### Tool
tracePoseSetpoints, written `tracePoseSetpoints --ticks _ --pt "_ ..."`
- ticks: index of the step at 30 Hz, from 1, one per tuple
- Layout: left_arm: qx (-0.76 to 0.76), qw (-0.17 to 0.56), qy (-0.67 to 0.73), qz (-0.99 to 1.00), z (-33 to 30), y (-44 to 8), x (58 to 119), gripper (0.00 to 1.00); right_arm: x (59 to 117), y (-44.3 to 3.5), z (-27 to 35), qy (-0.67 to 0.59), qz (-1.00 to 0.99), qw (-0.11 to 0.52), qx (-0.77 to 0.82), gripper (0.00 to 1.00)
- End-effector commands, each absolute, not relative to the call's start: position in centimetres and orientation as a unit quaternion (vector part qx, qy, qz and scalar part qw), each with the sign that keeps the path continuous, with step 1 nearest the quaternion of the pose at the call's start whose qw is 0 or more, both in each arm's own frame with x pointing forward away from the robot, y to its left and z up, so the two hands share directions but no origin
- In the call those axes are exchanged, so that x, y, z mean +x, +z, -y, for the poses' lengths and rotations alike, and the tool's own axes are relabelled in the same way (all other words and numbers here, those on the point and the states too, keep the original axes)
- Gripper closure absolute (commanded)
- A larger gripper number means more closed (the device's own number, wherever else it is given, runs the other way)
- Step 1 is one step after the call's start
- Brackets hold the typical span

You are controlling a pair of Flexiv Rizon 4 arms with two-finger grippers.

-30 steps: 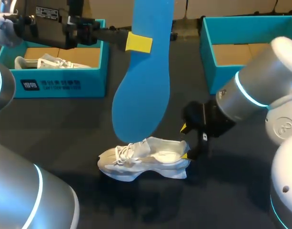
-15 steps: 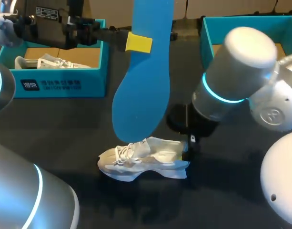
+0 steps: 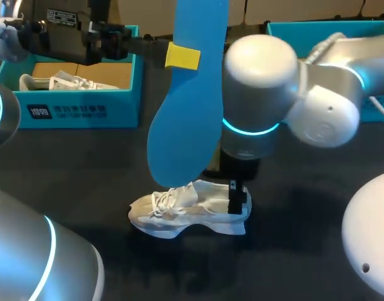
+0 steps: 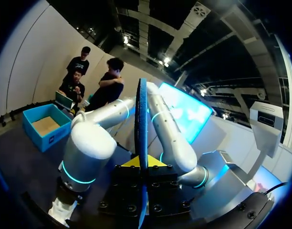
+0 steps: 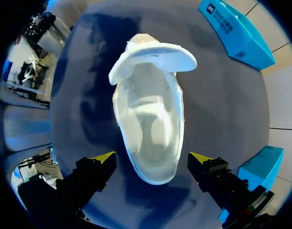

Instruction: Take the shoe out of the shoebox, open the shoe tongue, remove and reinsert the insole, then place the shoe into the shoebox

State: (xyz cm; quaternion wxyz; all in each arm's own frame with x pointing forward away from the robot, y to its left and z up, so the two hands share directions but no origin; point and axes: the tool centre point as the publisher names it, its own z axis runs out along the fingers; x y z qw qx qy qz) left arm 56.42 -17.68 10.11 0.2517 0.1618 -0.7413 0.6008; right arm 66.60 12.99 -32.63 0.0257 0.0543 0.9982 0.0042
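The right gripper (image 5: 152,158) is spread wide, one yellow tip on each side of the heel of the white shoe (image 3: 185,210); no contact with the heel can be made out. The shoe is set upright on the dark table (image 3: 292,251), its tongue folded forward over the laces and its inside bare. The left gripper (image 3: 182,56) is clamped on the blue insole (image 3: 185,119), which is hung upright, its lower end high above the shoe.

The insole is judged to be out and its return about to begin. The right gripper is probably to be moved forward off the heel to the opening near the tongue first. The insole's lower end is then to be tipped into the opening and slid toward the toe, so a flatter angle is called for.

Open table is seen around the shoe on all sides. The left box (image 3: 79,111), with a second shoe (image 3: 60,81) inside, and the right box (image 3: 282,28) are well apart from it. The right arm is hung low over the heel, so the insole's path is best kept on the toe side.
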Motion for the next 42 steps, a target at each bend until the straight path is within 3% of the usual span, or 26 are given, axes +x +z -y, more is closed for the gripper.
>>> tracePoseSetpoints --ticks 1,13,36,37,38,40,42 --pt "0.161 0.252 0.600 0.742 17.9 10.1 56.5 1.00 66.8 -32.9 -13.7 -0.046 -0.997 0.024 0.055 0.00" --pt "0.161 0.252 0.600 0.742 17.9 10.1 56.5 1.00 69.3 -32.3 -15.4 -0.015 -0.999 0.044 0.026 0.00" --pt "0.161 0.252 0.600 0.742 17.9 10.1 56.5 1.00 71.0 -37.6 -16.9 0.007 -1.000 0.021 0.023 0.00" --pt "0.161 0.252 0.600 0.742 17.9 10.1 56.5 1.00 71.0 -37.6 -16.9 0.007 -1.000 0.020 0.023 0.20" --pt "0.161 0.252 0.600 0.742 17.9 10.1 56.5 1.00 71.0 -37.6 -16.9 0.008 -0.999 0.020 0.023 0.51" --pt "0.161 0.252 0.600 0.742 17.9 10.1 56.5 1.00 71.1 -37.7 -16.9 0.009 -0.999 0.020 0.025 0.81" --pt "0.161 0.252 0.600 0.742 17.9 10.1 56.5 1.00 71.1 -37.9 -16.9 0.011 -0.999 0.018 0.026 1.00"
